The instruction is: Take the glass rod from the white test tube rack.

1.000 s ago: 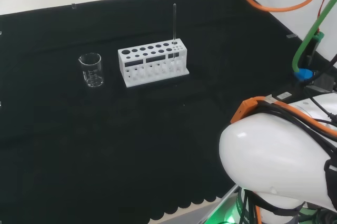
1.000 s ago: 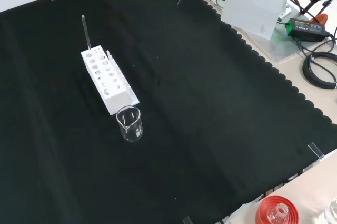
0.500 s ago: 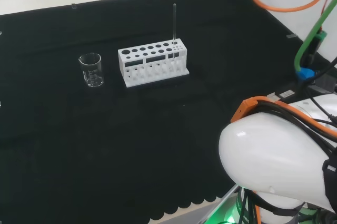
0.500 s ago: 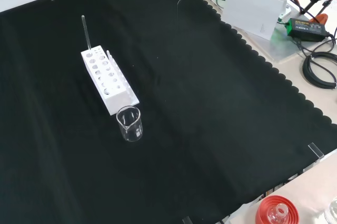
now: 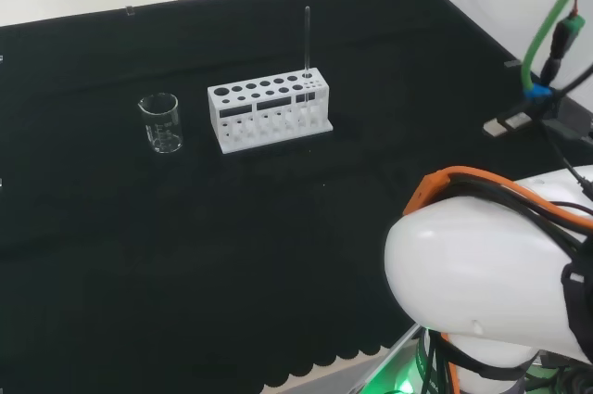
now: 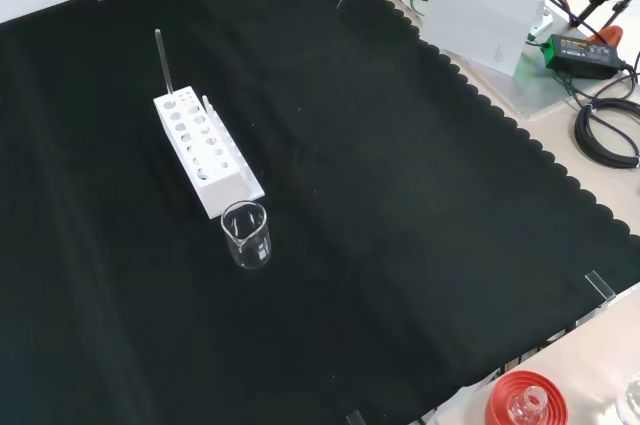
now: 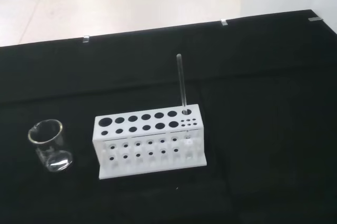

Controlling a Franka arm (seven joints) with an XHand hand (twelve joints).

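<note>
The white test tube rack (image 5: 269,112) stands on the black cloth in the middle of the head view. The glass rod (image 5: 307,38) rises upright from a hole at its right end there. In the front view the rack (image 6: 206,156) runs diagonally, with the rod (image 6: 162,63) at its far end. The wrist view looks at the rack (image 7: 150,143) and the rod (image 7: 182,84) from a distance, with black cloth between the camera and them.
A small clear beaker (image 5: 160,122) stands left of the rack in the head view, and in front of it in the front view (image 6: 246,235). The arm's white link (image 5: 482,287) is at the head view's lower right. A red ribbed stand (image 6: 522,400) sits off the cloth.
In the head view the grey part and orange cable at the top right have risen higher, and the arm's link has shifted slightly. Rack, rod and beaker have not moved.
</note>
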